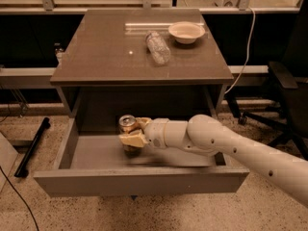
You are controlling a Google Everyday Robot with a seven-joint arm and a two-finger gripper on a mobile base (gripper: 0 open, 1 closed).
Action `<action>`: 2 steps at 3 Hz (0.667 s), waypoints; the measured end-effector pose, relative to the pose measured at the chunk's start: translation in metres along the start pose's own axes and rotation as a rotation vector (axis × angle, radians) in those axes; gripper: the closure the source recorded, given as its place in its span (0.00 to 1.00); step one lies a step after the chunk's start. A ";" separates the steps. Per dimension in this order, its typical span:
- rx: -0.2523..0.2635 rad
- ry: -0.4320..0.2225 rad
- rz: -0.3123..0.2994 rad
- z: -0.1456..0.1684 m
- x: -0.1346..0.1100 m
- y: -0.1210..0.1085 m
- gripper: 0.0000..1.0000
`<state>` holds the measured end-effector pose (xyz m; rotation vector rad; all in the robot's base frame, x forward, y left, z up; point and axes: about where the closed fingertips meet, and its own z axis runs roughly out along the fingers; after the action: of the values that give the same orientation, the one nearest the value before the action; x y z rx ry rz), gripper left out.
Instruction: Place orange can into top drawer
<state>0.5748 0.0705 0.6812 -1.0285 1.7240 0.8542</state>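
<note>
1 orange can (127,124) upright in my end effector (132,138), fingers opening at its sides, low inside open top drawer (139,182) so release should leave it standing.

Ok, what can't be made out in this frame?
Camera view:
orange can: only its top shows; the gripper, opening around it inside the top drawer, hides its sides and base, so contact with the floor is unclear.
top drawer: front panel hides the near floor.
arm: cut off at the right edge.
</note>
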 end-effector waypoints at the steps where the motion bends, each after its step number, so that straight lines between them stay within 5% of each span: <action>1: 0.013 -0.014 0.000 0.001 0.008 -0.012 0.28; 2: 0.007 -0.013 0.000 0.003 0.007 -0.010 0.00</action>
<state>0.5831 0.0672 0.6725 -1.0160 1.7148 0.8523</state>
